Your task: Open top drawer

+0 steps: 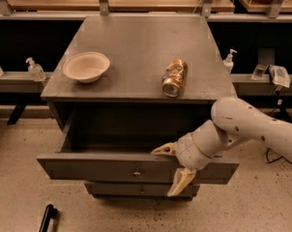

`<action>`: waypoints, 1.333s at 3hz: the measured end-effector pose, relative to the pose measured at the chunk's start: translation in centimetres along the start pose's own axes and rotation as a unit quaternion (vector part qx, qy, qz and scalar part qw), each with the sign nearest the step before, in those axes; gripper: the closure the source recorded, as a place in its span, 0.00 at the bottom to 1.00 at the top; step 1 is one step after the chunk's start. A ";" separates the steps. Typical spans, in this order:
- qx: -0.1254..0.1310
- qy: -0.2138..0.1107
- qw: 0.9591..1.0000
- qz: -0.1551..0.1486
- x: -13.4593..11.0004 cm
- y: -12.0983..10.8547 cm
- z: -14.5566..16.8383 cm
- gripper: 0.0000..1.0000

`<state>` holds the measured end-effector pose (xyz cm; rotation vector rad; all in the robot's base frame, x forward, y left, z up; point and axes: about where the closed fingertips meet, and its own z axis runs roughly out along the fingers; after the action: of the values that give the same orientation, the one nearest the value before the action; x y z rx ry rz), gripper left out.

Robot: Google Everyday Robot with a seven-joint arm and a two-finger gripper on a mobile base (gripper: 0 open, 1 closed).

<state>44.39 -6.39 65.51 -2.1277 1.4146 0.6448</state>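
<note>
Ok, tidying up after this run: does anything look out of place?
Only the gold can: it lies on its side on the cabinet top, near the front edge. The bowl sits upright. The claw straddles the front of the pulled-out top drawer.
</note>
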 end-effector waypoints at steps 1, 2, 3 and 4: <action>-0.016 -0.006 1.000 -0.008 -1.8 3.0 -0.6 0.32; -0.030 -0.010 0.999 -0.008 -2.8 5.2 -0.9 0.32; -0.039 -0.017 0.999 -0.010 -3.6 6.5 -1.1 0.32; -0.031 -0.025 0.999 -0.013 -4.1 6.2 -1.4 0.32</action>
<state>37.37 -6.56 68.24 -2.1585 1.3535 0.7364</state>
